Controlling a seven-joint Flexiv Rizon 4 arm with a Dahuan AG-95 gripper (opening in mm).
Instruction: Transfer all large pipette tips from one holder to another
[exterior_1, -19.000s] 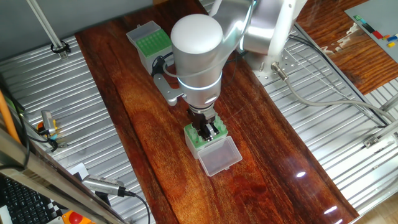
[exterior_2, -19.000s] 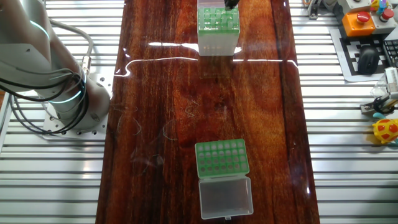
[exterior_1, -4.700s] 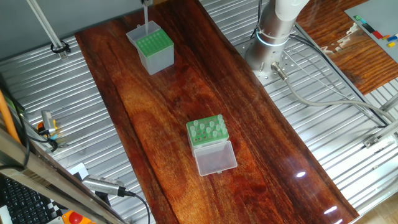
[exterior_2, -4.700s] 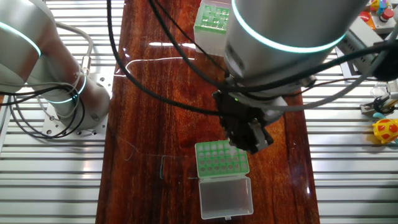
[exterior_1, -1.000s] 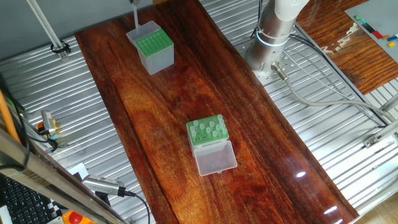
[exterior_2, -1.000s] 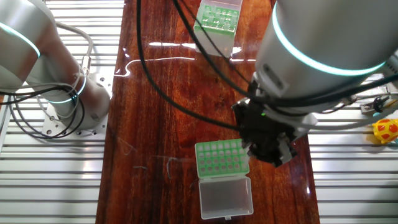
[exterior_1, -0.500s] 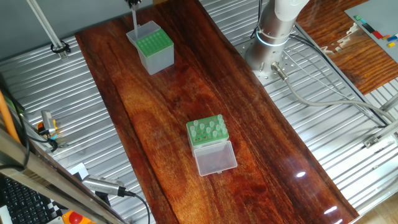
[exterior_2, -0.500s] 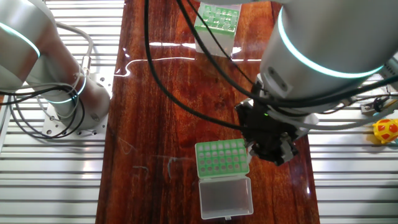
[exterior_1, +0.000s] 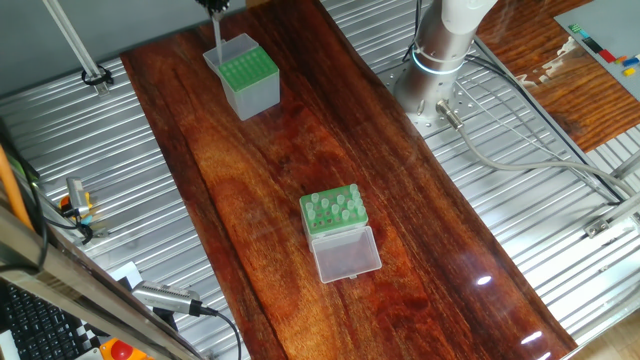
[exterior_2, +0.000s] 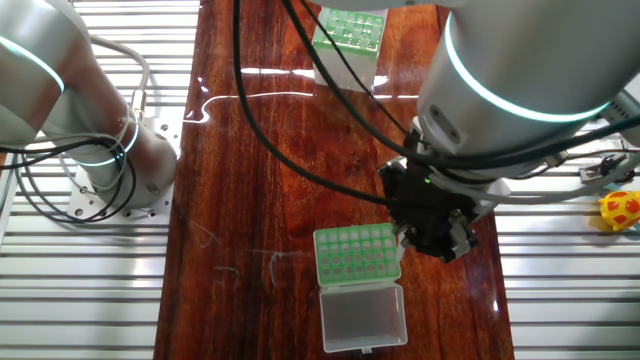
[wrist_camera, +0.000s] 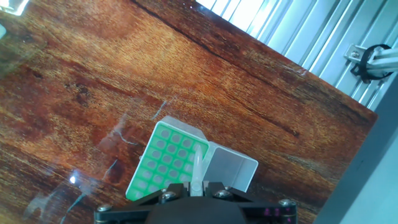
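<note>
The gripper (wrist_camera: 198, 186) pinches one pale, tapered pipette tip (wrist_camera: 197, 165) between its jaws, hanging it above the tall translucent box (exterior_1: 244, 75), over the lid-side corner of the green perforated insert (wrist_camera: 166, 160). That insert looks empty (holes all dark), so the transfer seems barely begun. Well apart from the box on the glossy wooden table (exterior_1: 420, 230), the low green rack (exterior_1: 333, 212) holds several whitish tips, its clear lid (exterior_1: 346, 252) flipped open.

The gripper (exterior_2: 432, 237) hangs at the right edge of the translucent box (exterior_2: 357, 257), its lid (exterior_2: 362, 318) open. The low green rack (exterior_2: 348, 32) sits well apart.
</note>
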